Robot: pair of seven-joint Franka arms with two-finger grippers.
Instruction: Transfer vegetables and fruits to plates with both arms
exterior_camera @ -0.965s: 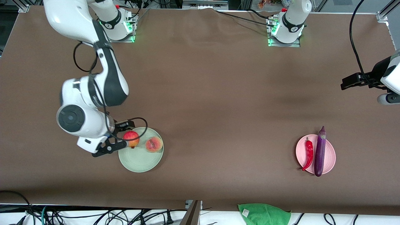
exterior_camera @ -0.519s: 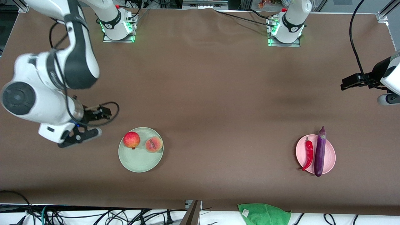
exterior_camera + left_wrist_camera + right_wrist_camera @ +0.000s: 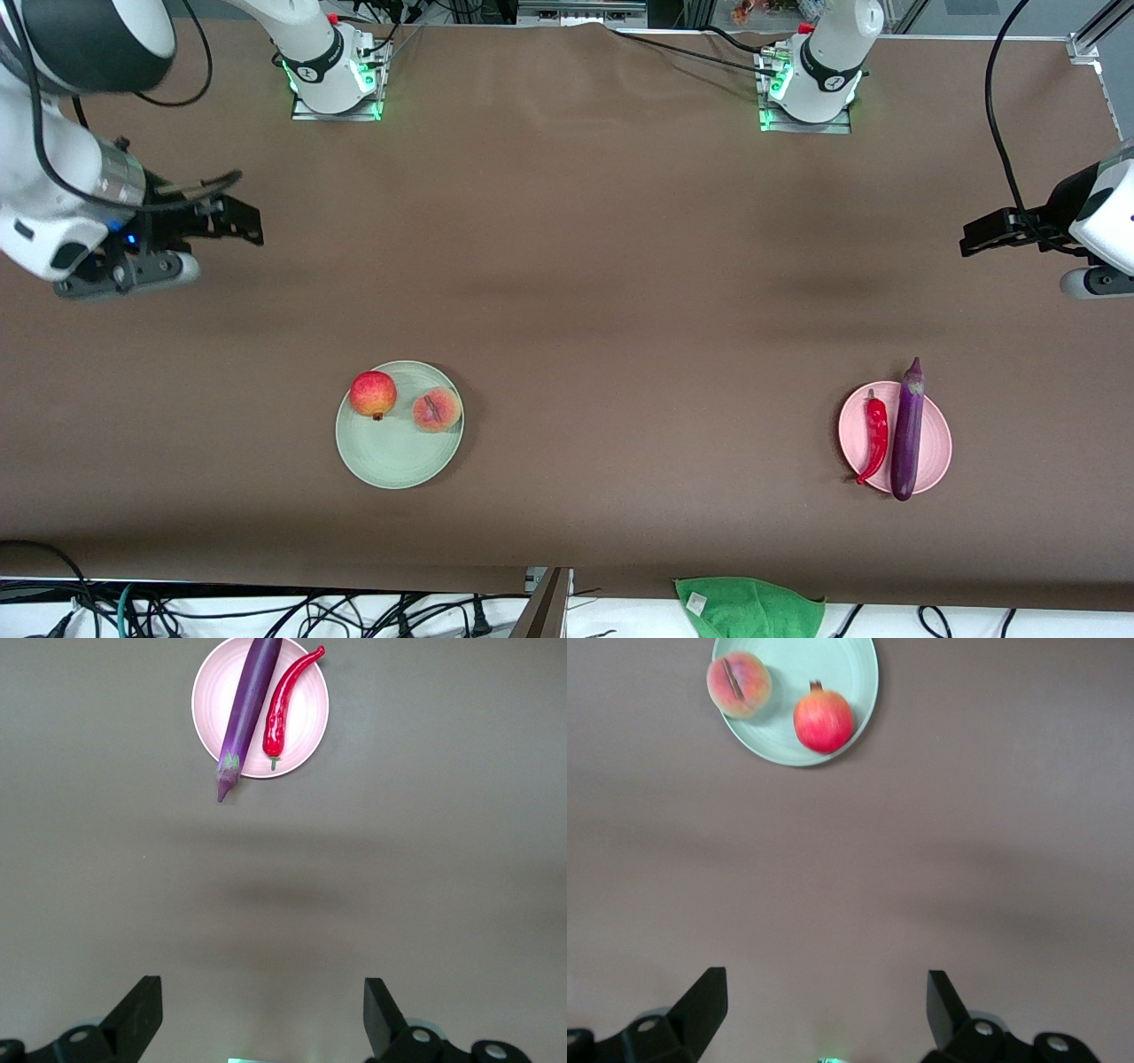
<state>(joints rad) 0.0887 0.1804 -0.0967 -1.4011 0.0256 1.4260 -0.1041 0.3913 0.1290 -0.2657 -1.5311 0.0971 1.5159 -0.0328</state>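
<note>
The red-orange fruit (image 3: 373, 394) and the peach (image 3: 436, 409) lie on the mint green plate (image 3: 394, 461). The red chili (image 3: 876, 436) and the purple eggplant (image 3: 907, 430) lie on the pink plate (image 3: 937, 447). My right gripper (image 3: 168, 268) is open and empty, high over bare table at the right arm's end. Its wrist view shows the plate (image 3: 806, 660), fruit (image 3: 824, 720) and peach (image 3: 738, 684) far from the gripper (image 3: 824, 1010). My left gripper (image 3: 1094, 282) is open and empty over the left arm's end. Its wrist view shows eggplant (image 3: 246, 713), chili (image 3: 285, 704) and plate (image 3: 310, 735) far from the gripper (image 3: 263, 1014).
A green cloth (image 3: 749, 607) lies at the table edge nearest the front camera. The two arm bases (image 3: 332, 66) (image 3: 811, 80) stand along the edge farthest from the front camera. Cables hang below the near edge.
My right gripper has drawn away from the mint green plate, rising and moving toward the right arm's end. The red-orange fruit stays on the plate. The left arm has barely moved.
</note>
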